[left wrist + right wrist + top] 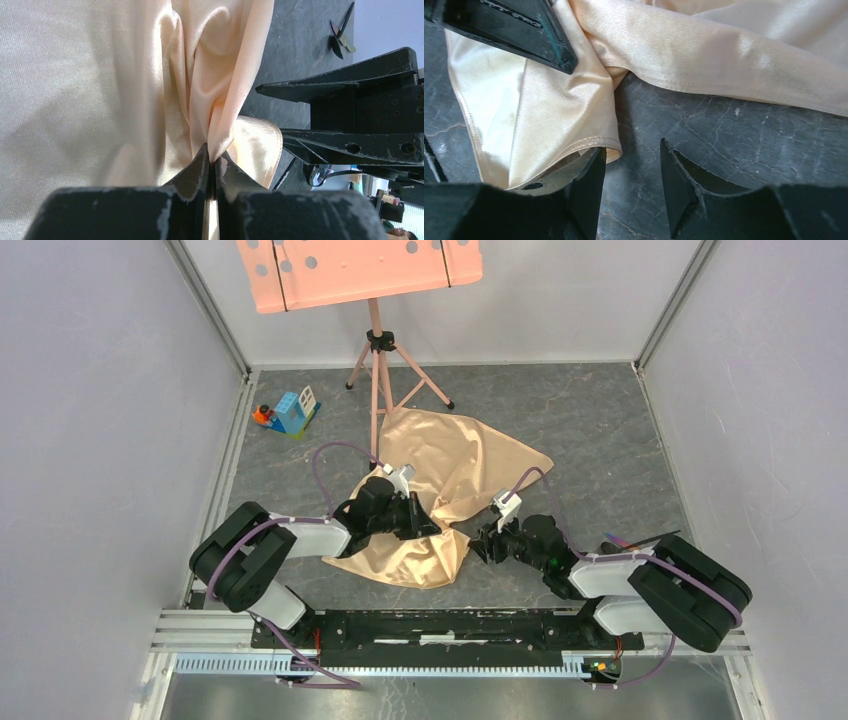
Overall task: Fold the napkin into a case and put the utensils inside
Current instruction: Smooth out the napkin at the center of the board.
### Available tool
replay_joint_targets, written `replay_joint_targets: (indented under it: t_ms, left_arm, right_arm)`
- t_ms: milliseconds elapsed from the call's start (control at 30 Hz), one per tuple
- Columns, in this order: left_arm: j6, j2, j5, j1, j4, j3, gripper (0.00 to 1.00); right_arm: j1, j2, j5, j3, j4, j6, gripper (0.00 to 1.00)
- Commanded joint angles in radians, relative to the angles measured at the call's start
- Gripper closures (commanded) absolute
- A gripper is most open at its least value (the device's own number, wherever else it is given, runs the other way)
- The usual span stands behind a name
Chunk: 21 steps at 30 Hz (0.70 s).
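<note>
The peach-orange satin napkin (455, 465) lies rumpled on the dark table, one corner reaching toward the back right. My left gripper (432, 523) is shut on a gathered fold of it near the cloth's middle; the left wrist view shows the napkin (125, 75) pinched between the closed tips (216, 155). My right gripper (478, 543) hovers open just right of it. In the right wrist view the napkin's hemmed edge (589, 145) drapes against the outside of one finger, and bare table shows between the tips (633, 147). Slim dark utensils (340, 30) lie on the table at the right, apart from the cloth (650, 537).
A salmon-pink perforated music-stand tray (360, 270) on a tripod (378, 370) stands at the back, its legs touching the napkin's far edge. Toy blocks (290, 412) sit at the back left. Grey walls close in both sides. A metal rail (450, 625) runs along the front.
</note>
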Motion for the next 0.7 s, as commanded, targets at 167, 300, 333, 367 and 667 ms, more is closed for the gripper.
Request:
replay_joint_targets:
  t_ms: [167,300,333,367,667]
  left_arm:
    - [-0.02,-0.033,0.045,0.007,0.038,0.009,0.91]
    - [-0.016,-0.061,0.047,0.007,0.032,0.01,0.84]
    - [-0.011,-0.073,0.044,0.008,0.015,0.014,0.77]
    - [0.0,-0.09,0.034,0.007,-0.008,0.019,0.69]
    - [0.099,-0.262,-0.087,0.037,-0.23,0.058,0.33]
  right_arm:
    - [0.056,0.066,-0.022,0.052,0.113,-0.025,0.58]
    - [0.069,0.067,-0.006,0.078,0.11,0.006,0.84]
    - [0.069,0.046,0.03,0.094,0.026,0.015,0.97]
    - [0.073,0.007,0.076,0.127,-0.107,0.019,1.0]
    - [0.162,-0.201,0.54,0.421,-1.26,0.127,1.0]
